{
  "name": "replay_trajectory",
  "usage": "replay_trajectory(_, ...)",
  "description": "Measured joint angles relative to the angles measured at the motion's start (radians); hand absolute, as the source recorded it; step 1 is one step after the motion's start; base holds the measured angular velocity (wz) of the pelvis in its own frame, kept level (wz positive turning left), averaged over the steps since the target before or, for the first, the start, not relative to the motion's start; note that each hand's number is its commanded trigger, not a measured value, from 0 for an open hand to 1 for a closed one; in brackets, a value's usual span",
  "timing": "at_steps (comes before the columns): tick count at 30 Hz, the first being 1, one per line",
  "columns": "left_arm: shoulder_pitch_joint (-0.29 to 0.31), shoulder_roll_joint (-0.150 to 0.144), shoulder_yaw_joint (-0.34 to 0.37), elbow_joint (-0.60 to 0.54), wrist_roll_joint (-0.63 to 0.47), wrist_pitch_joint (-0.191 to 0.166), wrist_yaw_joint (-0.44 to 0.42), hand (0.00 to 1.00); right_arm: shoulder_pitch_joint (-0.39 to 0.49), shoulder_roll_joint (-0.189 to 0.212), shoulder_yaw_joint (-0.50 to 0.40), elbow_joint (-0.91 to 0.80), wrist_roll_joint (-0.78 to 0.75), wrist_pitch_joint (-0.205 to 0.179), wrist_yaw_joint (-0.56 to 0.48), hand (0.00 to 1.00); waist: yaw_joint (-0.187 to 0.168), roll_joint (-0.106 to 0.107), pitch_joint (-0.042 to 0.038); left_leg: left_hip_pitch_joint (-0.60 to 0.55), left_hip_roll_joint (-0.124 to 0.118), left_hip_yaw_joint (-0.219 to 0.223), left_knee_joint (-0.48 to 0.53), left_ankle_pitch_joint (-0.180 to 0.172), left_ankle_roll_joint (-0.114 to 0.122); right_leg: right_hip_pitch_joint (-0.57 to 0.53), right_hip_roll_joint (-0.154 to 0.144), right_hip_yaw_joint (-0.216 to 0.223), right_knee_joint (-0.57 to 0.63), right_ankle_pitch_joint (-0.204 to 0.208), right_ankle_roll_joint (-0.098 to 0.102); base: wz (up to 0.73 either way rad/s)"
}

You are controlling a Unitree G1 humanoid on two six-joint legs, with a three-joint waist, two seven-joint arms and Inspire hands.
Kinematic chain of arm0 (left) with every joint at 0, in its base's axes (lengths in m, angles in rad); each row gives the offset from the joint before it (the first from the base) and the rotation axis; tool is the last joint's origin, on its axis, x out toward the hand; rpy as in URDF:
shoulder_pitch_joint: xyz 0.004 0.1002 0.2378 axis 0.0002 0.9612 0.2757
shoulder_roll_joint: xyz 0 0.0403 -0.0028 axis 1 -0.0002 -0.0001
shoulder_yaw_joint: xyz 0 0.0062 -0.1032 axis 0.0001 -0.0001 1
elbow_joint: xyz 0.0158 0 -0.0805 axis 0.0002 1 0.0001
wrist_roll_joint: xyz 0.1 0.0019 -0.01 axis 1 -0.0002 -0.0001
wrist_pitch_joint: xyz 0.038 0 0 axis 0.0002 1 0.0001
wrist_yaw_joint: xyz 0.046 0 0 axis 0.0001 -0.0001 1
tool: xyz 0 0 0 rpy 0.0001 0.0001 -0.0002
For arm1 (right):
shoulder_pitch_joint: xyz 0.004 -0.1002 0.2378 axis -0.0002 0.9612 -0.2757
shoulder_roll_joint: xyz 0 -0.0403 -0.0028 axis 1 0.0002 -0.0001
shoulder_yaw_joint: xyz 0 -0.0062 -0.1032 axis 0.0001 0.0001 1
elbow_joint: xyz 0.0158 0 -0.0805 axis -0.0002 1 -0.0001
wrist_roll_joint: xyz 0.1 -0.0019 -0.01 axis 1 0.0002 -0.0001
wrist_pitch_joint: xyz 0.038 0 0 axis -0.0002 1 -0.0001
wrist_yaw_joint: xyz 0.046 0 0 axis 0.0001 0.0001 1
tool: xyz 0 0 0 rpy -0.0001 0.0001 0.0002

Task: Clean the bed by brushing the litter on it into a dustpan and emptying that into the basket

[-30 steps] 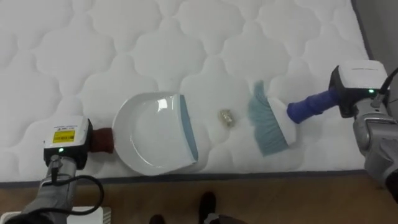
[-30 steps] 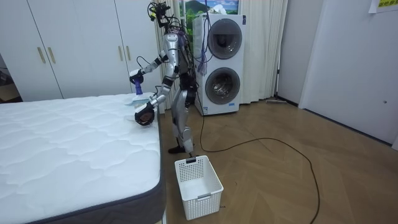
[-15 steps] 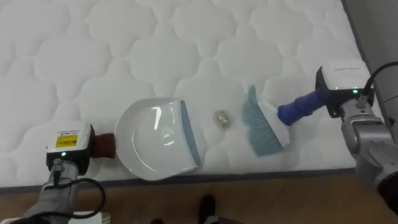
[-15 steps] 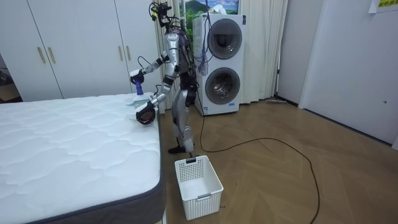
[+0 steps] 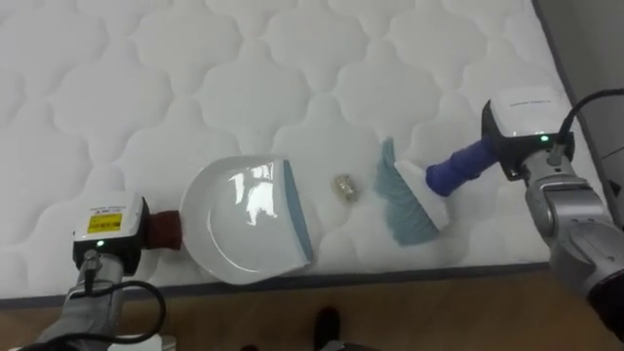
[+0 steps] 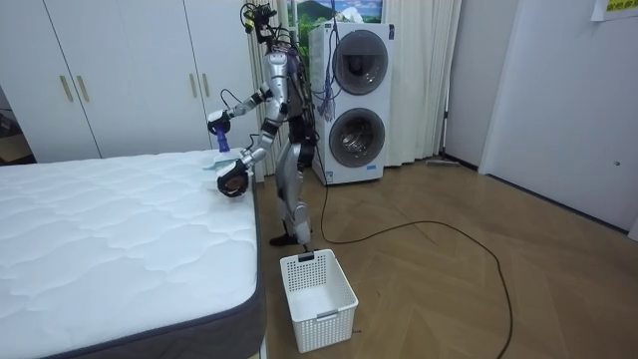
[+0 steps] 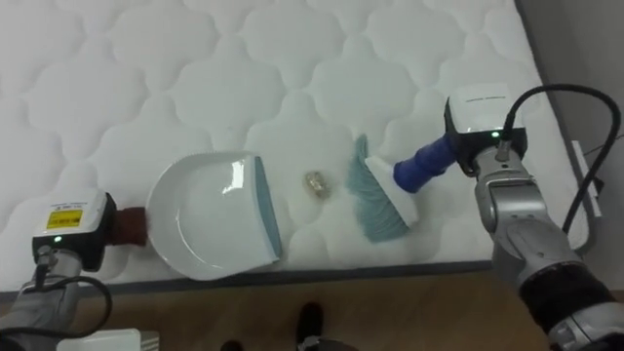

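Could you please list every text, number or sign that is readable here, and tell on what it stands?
No text is legible.
Yellow label on the box at the robot's left wrist: print too small to read.
Yellow sheet at the room view's upper right: too blurred to read.

The bed (image 5: pixel 195 78) is covered in matt white quilted cloth. The dustpan (image 5: pixel 239 224) is glossy white plastic that catches the light. The brush (image 5: pixel 409 200) has a ridged blue plastic handle and fine teal bristles. The floor (image 6: pixel 449 289) is wood with a slight sheen.
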State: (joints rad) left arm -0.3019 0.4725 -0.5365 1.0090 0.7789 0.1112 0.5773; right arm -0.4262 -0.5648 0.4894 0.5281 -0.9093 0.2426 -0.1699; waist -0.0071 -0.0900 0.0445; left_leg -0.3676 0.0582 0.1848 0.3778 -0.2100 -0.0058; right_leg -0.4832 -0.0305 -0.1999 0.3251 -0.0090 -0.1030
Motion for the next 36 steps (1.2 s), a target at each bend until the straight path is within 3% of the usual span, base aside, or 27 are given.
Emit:
replay_trajectory(11, 0.03, -0.027, -0.001, -0.018, 0.054, -0.014, -0.003, 1.0, 0.01, 0.038, -0.001, -0.16, 0.052, -0.001, 0.091, 1.0, -0.002, 0.007, 0.0002, 0.005, 0.006, -0.002, 0.0, 0.005, -0.009, 0.009, 0.008, -0.001, -0.009, 0.003, -0.009, -0.01)
replay_trajectory(15, 0.032, -0.028, -0.018, -0.016, 0.053, -0.025, -0.003, 1.0, 0.03, 0.163, 0.031, -0.181, 0.245, -0.057, 0.125, 1.0, -0.01, 0.026, -0.0039, -0.029, 0.003, -0.024, 0.001, 0.015, -0.012, -0.013, 0.004, -0.023, -0.017, 0.011, -0.017, 0.15)
replay_trajectory(18, 0.027, -0.029, -0.021, -0.017, 0.056, -0.031, -0.003, 1.0, 0.039, 0.206, 0.116, -0.183, 0.365, -0.122, 0.177, 1.0, 0.002, 0.042, -0.0076, -0.06, -0.002, -0.037, 0.004, 0.024, -0.01, -0.047, -0.004, -0.033, -0.008, 0.012, -0.019, 0.16)
replay_trajectory(22, 0.026, -0.029, -0.017, -0.011, 0.059, -0.035, -0.035, 1.0, 0.043, 0.214, 0.156, -0.19, 0.485, -0.182, 0.22, 1.0, 0.031, 0.046, -0.0068, -0.081, -0.004, -0.042, 0.018, 0.025, -0.01, -0.064, -0.008, -0.036, 0.001, 0.011, -0.019, 0.07)
replay_trajectory(24, 0.023, -0.03, -0.017, -0.009, 0.057, -0.059, -0.047, 1.0, 0.042, 0.212, 0.155, -0.19, 0.546, -0.201, 0.237, 1.0, 0.036, 0.046, -0.0067, -0.083, -0.009, -0.051, 0.018, 0.025, -0.008, -0.064, -0.015, -0.044, 0.005, 0.005, -0.015, 0.14)
replay_trajectory(30, 0.008, -0.032, -0.017, 0.012, 0.038, -0.105, -0.067, 1.0, 0.043, 0.214, 0.167, -0.19, 0.57, -0.273, 0.27, 1.0, 0.036, 0.047, -0.0058, -0.088, -0.018, -0.051, 0.015, 0.022, 0.001, -0.063, -0.024, -0.046, 0.004, 0.004, -0.006, 0.01)
replay_trajectory(36, 0.008, -0.032, -0.017, 0.015, 0.038, -0.131, -0.067, 1.0, 0.043, 0.212, 0.169, -0.19, 0.574, -0.313, 0.283, 1.0, 0.039, 0.045, -0.0047, -0.095, -0.018, -0.049, 0.013, 0.02, 0.005, -0.071, -0.027, -0.051, 0.003, 0.001, -0.001, 0.0)
